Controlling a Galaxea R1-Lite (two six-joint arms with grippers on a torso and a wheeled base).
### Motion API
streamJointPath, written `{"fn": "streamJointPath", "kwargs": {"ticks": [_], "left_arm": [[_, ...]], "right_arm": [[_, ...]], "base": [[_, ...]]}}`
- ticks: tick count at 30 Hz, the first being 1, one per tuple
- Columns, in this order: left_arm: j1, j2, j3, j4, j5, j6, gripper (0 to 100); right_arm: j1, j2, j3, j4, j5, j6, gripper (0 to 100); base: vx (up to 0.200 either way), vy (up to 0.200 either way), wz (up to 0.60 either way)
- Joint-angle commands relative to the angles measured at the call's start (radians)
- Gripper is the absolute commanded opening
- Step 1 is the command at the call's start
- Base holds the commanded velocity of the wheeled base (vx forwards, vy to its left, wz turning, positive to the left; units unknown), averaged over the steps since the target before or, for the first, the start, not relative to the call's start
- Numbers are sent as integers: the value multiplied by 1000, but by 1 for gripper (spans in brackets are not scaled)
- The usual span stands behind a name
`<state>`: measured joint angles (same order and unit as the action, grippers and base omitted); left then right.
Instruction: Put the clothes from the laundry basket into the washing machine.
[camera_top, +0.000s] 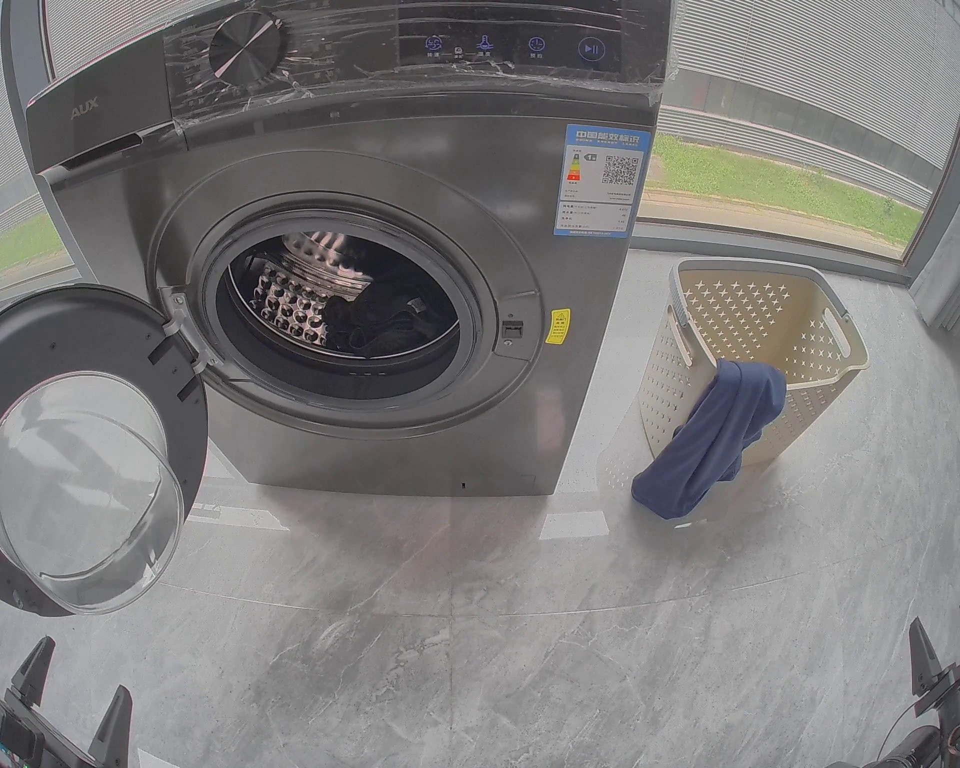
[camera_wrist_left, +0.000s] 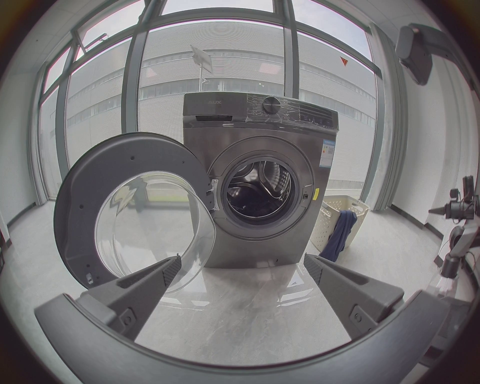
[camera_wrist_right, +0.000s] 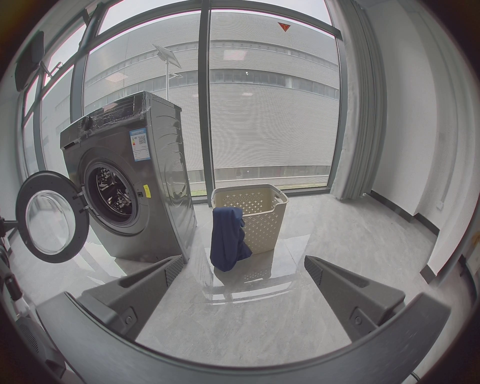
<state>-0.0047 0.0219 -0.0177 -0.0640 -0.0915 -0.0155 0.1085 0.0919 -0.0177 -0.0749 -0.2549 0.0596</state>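
From the head: a grey washing machine (camera_top: 400, 130) on a pale stone floor (camera_top: 500, 640), its round door (camera_top: 90, 450) swung wide open to the robot's left. Dark clothes (camera_top: 390, 315) heaped low in the drum (camera_top: 290, 300). To the right of the machine and just beside it, a cream laundry basket (camera_top: 670, 380), upright, with perforated walls. Over its near rim, a blue garment (camera_top: 715, 440), partly inside, mostly hanging down the outside wall to the floor. At the bottom left corner, the left gripper (camera_top: 80, 672), fingers spread, holding nothing, well apart from the machine and the basket.

From the left wrist: the left gripper (camera_wrist_left: 242, 259) spread wide and empty above the floor, facing the machine's front. Open door (camera_wrist_left: 135, 210) close ahead, glass bowl towards the camera. Dark clothes (camera_wrist_left: 250, 207) low in the drum. Basket (camera_wrist_left: 325, 220) and blue garment (camera_wrist_left: 340, 235) beyond, at the machine's far side. Tall windows (camera_wrist_left: 225, 60) behind it all.

From the right wrist: the right gripper (camera_wrist_right: 242, 260) likewise spread and empty, well above the floor, pointed at the basket (camera_wrist_right: 260, 215). Blue garment (camera_wrist_right: 227, 240) draped over the near rim, lower end touching or almost touching the floor. Machine (camera_wrist_right: 165, 165) at an angle beside the basket, door (camera_wrist_right: 50, 215) open.
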Motion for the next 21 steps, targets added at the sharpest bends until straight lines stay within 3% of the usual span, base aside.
{"fn": "streamJointPath", "kwargs": {"ticks": [1, 3, 4, 6, 7, 9, 14, 16, 18, 19, 20, 21], "left_arm": [[5, -22, 18, 0, -13, -86, 100], [5, -22, 18, 0, -11, -90, 100], [5, -22, 18, 0, 4, -80, 100], [5, -22, 18, 0, 26, -47, 100], [6, -22, 18, 0, 78, 2, 100], [3, -22, 16, 4, 121, 37, 100], [5, -22, 18, 0, 105, 45, 100], [5, -22, 18, 0, 49, 43, 100], [5, -22, 18, 1, -22, 25, 100], [6, -22, 16, 4, -53, 5, 100], [5, -22, 18, 4, -56, -1, 100], [6, -22, 18, 1, -25, -1, 100]], "right_arm": [[-127, -89, 16, 15, 95, -60, 100], [-116, -87, 16, 15, 115, -50, 100], [-115, -86, 16, 15, 126, -40, 100], [-112, -87, 15, 18, 135, -38, 100], [-112, -87, 8, 29, 163, -37, 100], [-112, -87, 7, 40, 183, -33, 100], [-113, -86, 7, 43, 195, -43, 100], [-113, -86, 5, 44, 229, -47, 100], [-115, -86, 4, 49, 278, -53, 100], [-115, -86, 4, 49, 278, -53, 100], [-112, -86, -2, 64, 301, -53, 100], [-112, -87, -5, 67, 298, -47, 100]], "base": [[0, 0, 0], [0, -200, 0], [0, -200, 0], [0, -200, 0], [0, -200, 0], [0, -200, 0], [0, -200, 0], [0, -200, 0], [0, -200, 0], [0, -200, 0], [0, -200, 0], [0, -200, 0]]}}
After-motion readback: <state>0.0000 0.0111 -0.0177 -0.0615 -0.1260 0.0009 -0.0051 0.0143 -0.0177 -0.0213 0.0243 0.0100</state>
